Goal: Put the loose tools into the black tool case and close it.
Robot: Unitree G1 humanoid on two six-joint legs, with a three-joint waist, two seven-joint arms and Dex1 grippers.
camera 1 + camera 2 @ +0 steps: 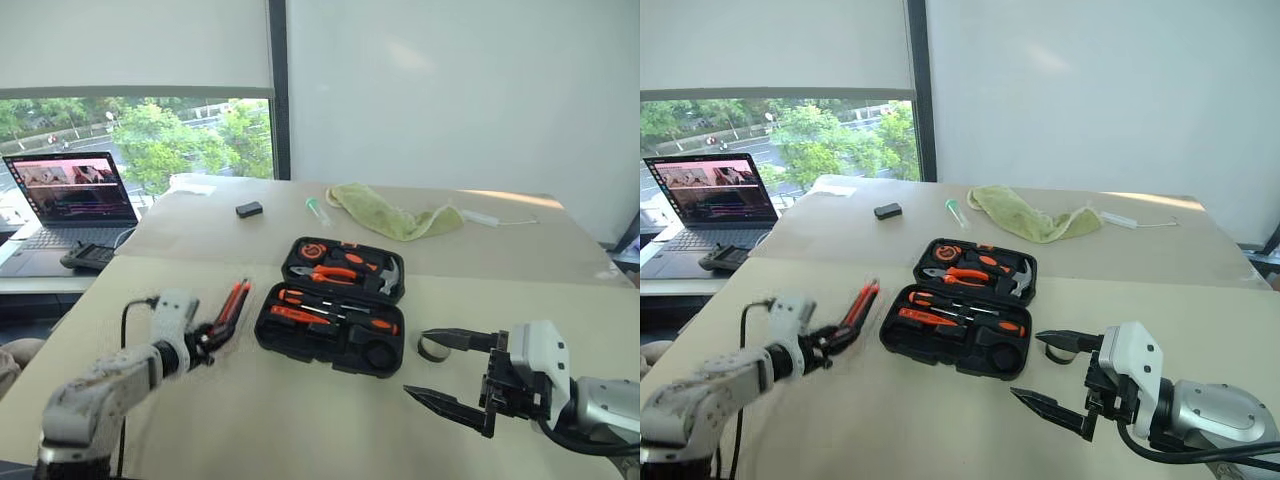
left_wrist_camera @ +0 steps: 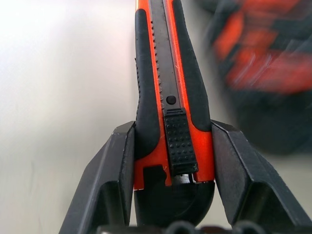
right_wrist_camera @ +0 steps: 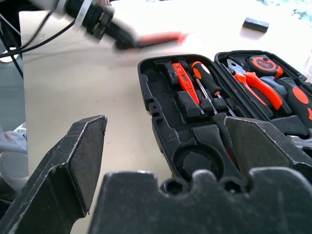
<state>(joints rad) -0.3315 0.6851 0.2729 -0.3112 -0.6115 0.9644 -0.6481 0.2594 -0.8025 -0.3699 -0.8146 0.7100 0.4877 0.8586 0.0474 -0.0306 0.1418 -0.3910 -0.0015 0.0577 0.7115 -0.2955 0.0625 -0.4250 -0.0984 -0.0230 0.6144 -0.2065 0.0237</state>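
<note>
Left end effector gripped the black-orange utility knife by its butt, blade end pointing ahead above the table, just left of the open black tool case. Right end effector hung wide open and empty, right of the case.

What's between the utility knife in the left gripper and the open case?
Nothing visible. The left gripper grips the utility knife at its butt end, just left of the black tool case, which lies open. Only bare table lies between them. The right gripper stands open on the case's far side.
</note>
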